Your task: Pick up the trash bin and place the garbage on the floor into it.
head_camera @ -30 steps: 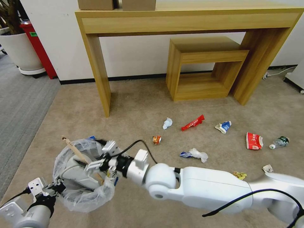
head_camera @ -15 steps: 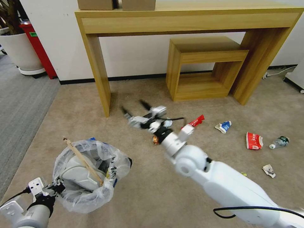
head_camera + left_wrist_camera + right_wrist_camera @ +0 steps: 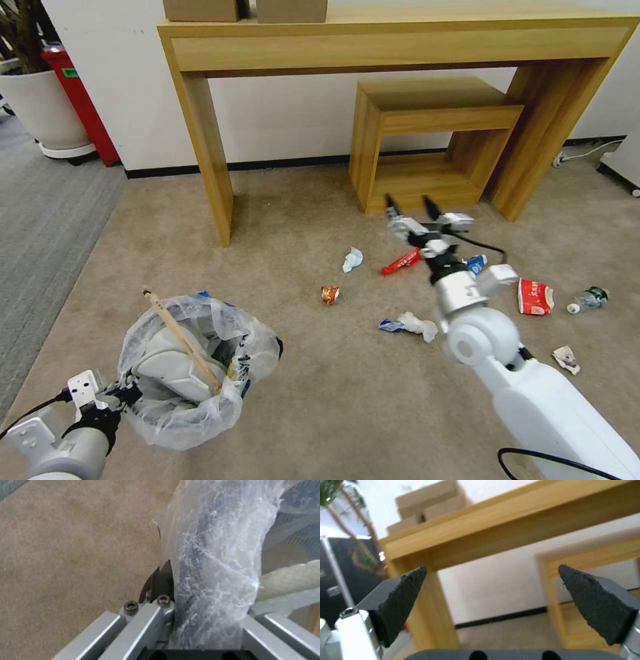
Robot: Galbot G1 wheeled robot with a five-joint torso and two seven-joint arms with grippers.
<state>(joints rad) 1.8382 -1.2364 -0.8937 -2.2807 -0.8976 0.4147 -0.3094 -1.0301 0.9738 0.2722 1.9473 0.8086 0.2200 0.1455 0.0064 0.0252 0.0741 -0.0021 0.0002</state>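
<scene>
The trash bin [image 3: 193, 373], lined with a translucent white bag, hangs low at the front left over the floor [image 3: 300, 200]. It holds white slippers and a wooden stick [image 3: 180, 340]. My left gripper [image 3: 125, 395] is shut on its bagged rim [image 3: 213, 580]. My right gripper [image 3: 410, 208] hovers open and empty above a long red wrapper [image 3: 403, 262], its pads [image 3: 403, 600] wide apart. More garbage lies around: a white tissue [image 3: 352, 259], an orange scrap [image 3: 330, 294], a blue-white carton with tissue [image 3: 410, 325], a red pack [image 3: 535, 297] and a clear bottle [image 3: 588, 299].
A tall wooden console table [image 3: 400, 47] stands against the wall with a small wooden stool [image 3: 433, 140] under it. Grey carpet [image 3: 47, 220], a white plant pot [image 3: 40, 107] and a red box [image 3: 80, 100] lie far left. A crumpled scrap [image 3: 565, 357] sits at the right.
My right arm has left the bin and swung right across the floor to above the red wrapper, fingers open. The bin stays in my left gripper.
</scene>
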